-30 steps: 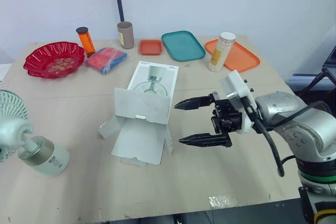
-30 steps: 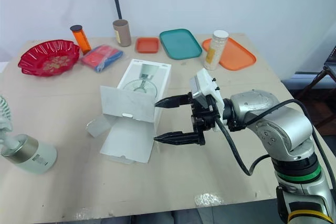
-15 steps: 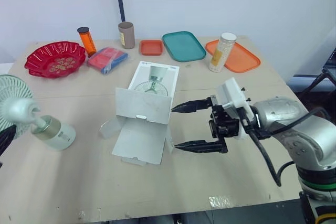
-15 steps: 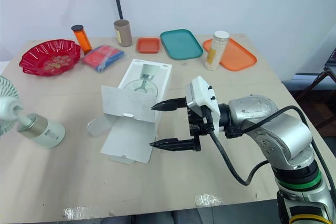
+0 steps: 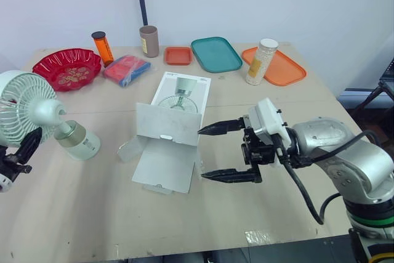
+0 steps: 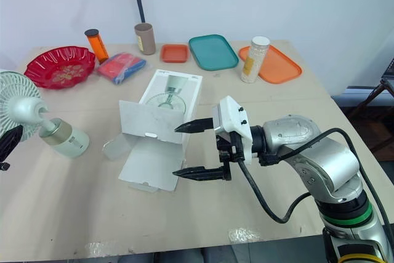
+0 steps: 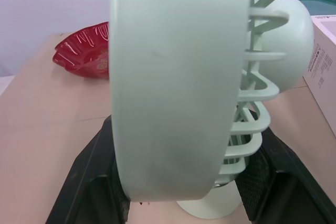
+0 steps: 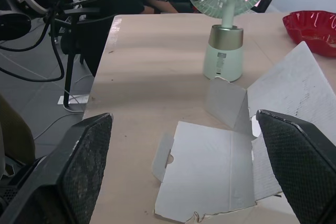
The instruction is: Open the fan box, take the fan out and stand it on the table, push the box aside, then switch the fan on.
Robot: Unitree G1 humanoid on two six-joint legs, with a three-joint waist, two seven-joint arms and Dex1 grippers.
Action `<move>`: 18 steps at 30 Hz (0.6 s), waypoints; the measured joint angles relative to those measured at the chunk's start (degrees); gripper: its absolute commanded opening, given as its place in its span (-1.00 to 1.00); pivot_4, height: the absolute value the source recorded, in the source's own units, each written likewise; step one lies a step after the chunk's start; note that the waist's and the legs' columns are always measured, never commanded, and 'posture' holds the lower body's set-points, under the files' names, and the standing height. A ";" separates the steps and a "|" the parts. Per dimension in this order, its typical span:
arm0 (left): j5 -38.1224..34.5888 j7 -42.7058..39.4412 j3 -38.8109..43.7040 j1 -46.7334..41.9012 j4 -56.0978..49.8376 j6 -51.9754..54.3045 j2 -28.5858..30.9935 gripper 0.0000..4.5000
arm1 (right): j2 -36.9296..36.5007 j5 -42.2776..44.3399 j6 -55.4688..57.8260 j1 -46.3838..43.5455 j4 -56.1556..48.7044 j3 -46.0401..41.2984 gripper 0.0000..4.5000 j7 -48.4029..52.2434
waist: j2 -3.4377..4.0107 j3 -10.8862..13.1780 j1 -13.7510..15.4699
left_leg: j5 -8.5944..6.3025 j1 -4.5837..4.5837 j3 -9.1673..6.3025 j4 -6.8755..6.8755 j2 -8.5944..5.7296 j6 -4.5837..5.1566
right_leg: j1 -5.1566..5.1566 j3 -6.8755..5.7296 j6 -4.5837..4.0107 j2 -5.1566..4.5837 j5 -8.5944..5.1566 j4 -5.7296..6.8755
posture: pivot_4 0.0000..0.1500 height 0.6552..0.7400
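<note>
Change since earlier frames: fan (image 5: pixel 49 115) shifted from near-left edge of tabletop (image 5: pixel 258 214) inward, toward fan box (image 5: pixel 180 93); head lowered slightly, stem steeper. Also right tool (image 5: pixel 202 153) slightly closer to box.

Fan now left of box, well apart. Long axis runs base to head, leaning toward robot's left. Grille faces left, motor hub toward box.

Grip: left tool (image 7: pixel 184 140) clamped on fan head rim. Fingers of right tool spread wide, just beside open flaps.

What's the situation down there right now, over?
Left tool shut on pale green desk fan, out of box. Right tool open beside opened white cardboard fan box. Box not yet pushed aside.
</note>
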 measured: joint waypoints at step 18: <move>0.55 1.30 -4.11 -4.03 0.07 3.58 2.55 -0.07 | 4.43 1.29 5.40 -3.24 0.07 0.00 1.00 -9.73 | 0.25 -0.11 0.33 | 0.02 0.08 -0.03 0.01 -0.08 -0.03 | 0.11 -0.01 0.03 -0.06 0.01 0.00 | 1.00 1.00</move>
